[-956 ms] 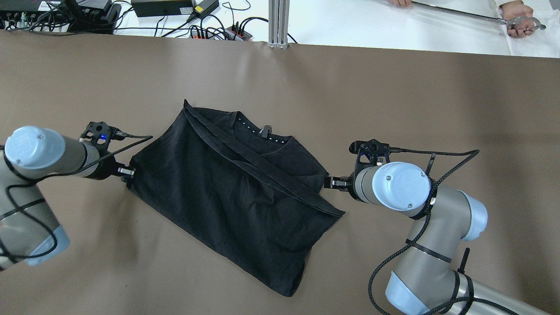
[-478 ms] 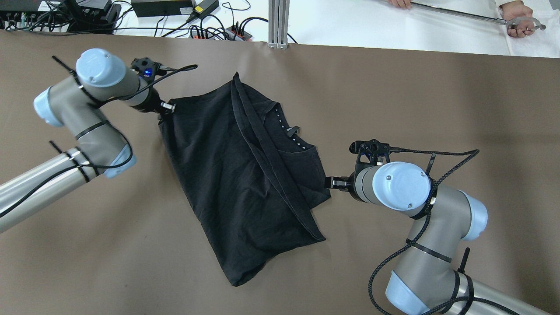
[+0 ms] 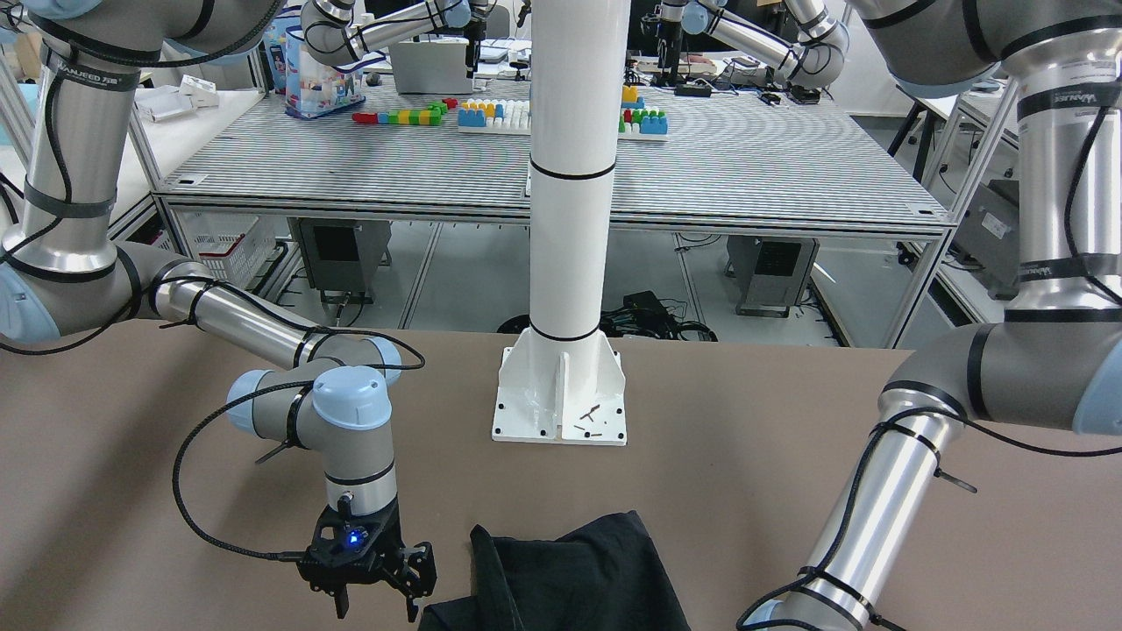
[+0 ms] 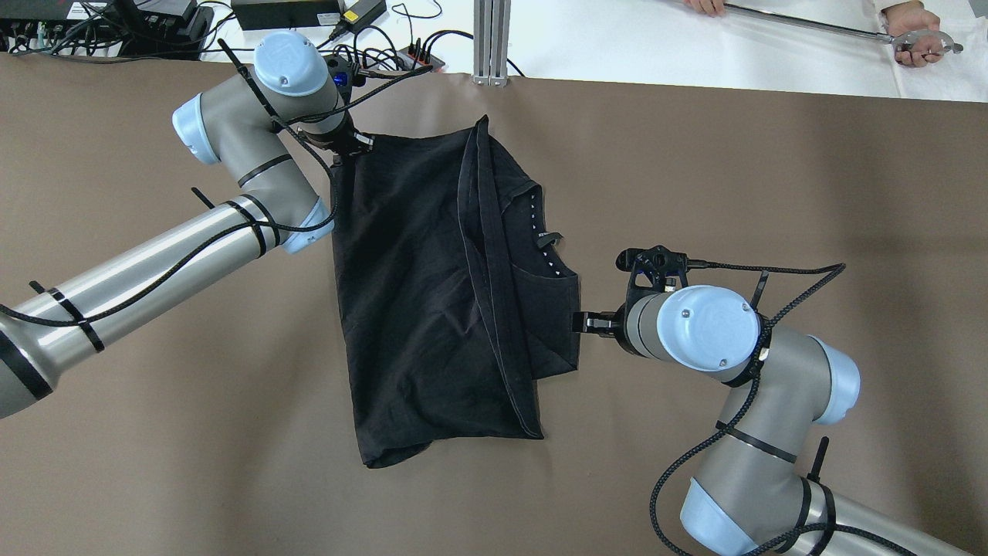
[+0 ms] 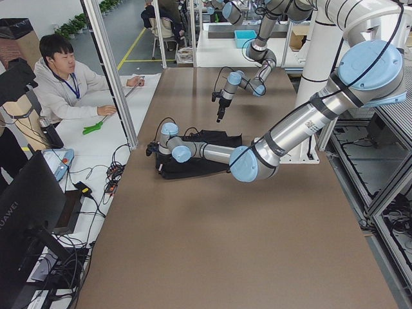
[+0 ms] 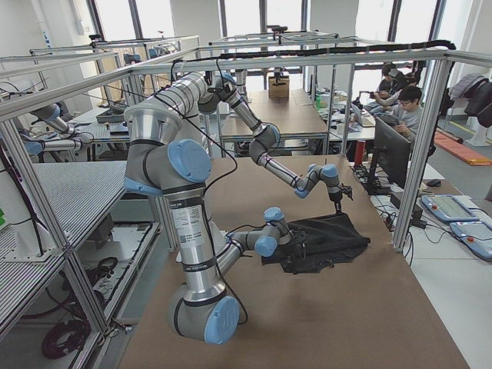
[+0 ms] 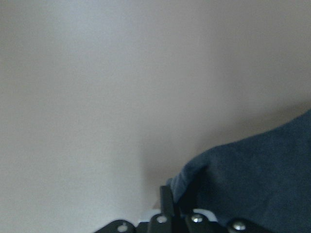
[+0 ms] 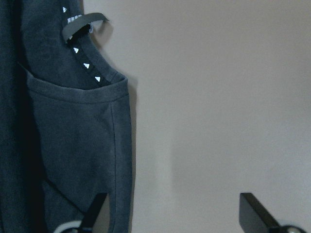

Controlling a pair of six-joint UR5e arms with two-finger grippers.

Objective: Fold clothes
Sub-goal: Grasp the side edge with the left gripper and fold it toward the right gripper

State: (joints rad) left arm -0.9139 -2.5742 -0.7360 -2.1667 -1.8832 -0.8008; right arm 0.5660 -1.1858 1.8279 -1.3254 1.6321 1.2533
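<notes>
The clothes (image 4: pixel 417 293) are one black garment lying partly folded on the brown table (image 4: pixel 733 177), with the neckline (image 4: pixel 544 247) on its right side. My left gripper (image 4: pixel 361 144) is shut on the garment's far left corner, and the left wrist view shows the fabric (image 7: pixel 252 179) pinched at the gripper (image 7: pixel 177 196). My right gripper (image 4: pixel 580 322) sits at the garment's right edge. It is open in the right wrist view, one finger (image 8: pixel 95 211) over the fabric (image 8: pixel 77 145) and the other on bare table. From the front, the right gripper (image 3: pixel 375 605) stands beside the garment (image 3: pixel 570 574).
A white pillar (image 3: pixel 570 219) stands on its base plate at the robot's side of the table. An aluminium post (image 4: pixel 492 38), cables and power strips (image 4: pixel 386 54) line the far edge. A person's hand (image 4: pixel 915 42) holds a rod beyond the far right.
My left arm swept from the near left to the far side, dragging the garment's corner with it. The garment pivoted about its edge at the right gripper. The right arm stayed still.
</notes>
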